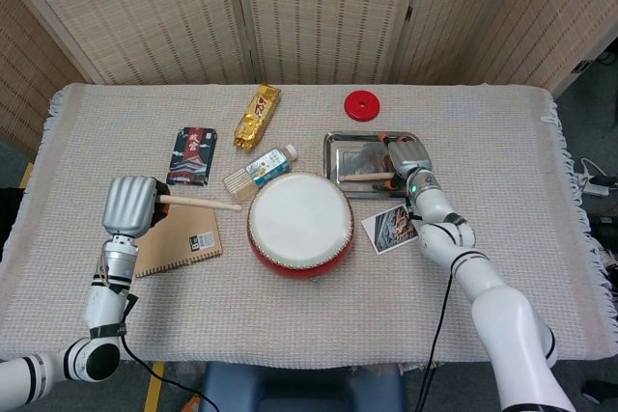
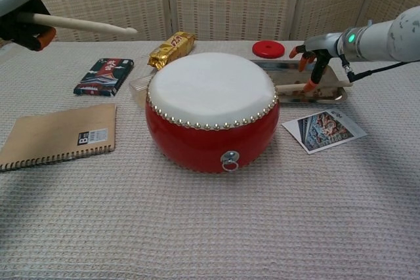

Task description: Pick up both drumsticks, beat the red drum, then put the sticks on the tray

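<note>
The red drum point(image 1: 297, 224) point(image 2: 210, 109) with its white skin stands mid-table. My left hand point(image 1: 130, 205) point(image 2: 20, 11) is raised left of it and grips one wooden drumstick point(image 1: 203, 204) point(image 2: 85, 24), whose tip points right toward the drum. The second drumstick point(image 1: 367, 178) point(image 2: 292, 86) lies flat along the near side of the metal tray point(image 1: 357, 153) point(image 2: 341, 90), right of and behind the drum. My right hand point(image 1: 407, 156) point(image 2: 310, 63) hovers over the tray with its fingers spread and nothing in them, its fingertips just above the stick's right end.
A brown spiral notebook point(image 1: 179, 243) point(image 2: 59, 136) lies under the left hand. A black packet point(image 1: 193, 154), a gold packet point(image 1: 256, 115) and a small bottle point(image 1: 268, 166) lie behind the drum. Behind the tray is a red disc point(image 1: 361, 104), and in front of it a photo card point(image 1: 394, 227).
</note>
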Robot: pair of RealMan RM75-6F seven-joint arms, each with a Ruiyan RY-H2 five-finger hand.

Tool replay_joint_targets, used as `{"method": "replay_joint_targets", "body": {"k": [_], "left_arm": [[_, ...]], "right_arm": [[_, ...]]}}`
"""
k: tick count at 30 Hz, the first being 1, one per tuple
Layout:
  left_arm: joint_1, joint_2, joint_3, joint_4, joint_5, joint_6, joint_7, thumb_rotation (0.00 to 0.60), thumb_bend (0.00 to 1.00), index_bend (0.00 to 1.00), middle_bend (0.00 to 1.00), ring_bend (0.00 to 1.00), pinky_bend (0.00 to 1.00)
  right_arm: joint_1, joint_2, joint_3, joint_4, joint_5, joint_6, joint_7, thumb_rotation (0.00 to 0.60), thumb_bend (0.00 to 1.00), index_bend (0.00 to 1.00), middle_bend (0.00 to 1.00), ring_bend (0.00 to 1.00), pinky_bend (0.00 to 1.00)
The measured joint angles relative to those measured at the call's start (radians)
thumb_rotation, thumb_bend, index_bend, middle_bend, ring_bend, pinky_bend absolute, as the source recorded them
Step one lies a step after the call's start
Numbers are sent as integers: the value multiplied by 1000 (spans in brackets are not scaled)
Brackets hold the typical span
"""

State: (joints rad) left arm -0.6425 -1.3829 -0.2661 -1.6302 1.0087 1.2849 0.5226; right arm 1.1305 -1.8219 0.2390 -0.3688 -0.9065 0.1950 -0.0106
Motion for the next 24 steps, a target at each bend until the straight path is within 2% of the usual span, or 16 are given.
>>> {"method": "replay_joint_targets", "body": {"k": [5,8,12,19,21,24], "left_arm": [[-4,0,-4,-3,3,-4,1,600,606,972,1000,1000,1000],[-10,-4,-7,-7,3,-7,6,600,606,969,1000,1000,1000],[-26,-14,-14,-11,-6,-18,20,600,605,961,1000,1000,1000],[-58,-43,-31,-16,-46,-33,62,600,607,955,1000,1000,1000],[-70,-60,-37,-19,-62,-33,80,600,606,954,1000,1000,1000],[-89,-81,-43,-22,-84,-34,113,600,604,948,1000,1000,1000]], "right_arm": [[-9,44,8,-83,-25,35,9,600,156,58,184,42,292],[-18,101,15,-187,-42,64,13,600,156,106,184,44,293],[-36,213,23,-396,-63,118,7,600,154,154,185,65,327],[-74,487,28,-909,-49,269,-79,600,151,181,227,132,433],[-81,558,29,-1035,-32,309,-109,600,148,217,267,194,505],[-91,669,30,-1225,0,373,-155,600,136,240,292,243,562]]}}
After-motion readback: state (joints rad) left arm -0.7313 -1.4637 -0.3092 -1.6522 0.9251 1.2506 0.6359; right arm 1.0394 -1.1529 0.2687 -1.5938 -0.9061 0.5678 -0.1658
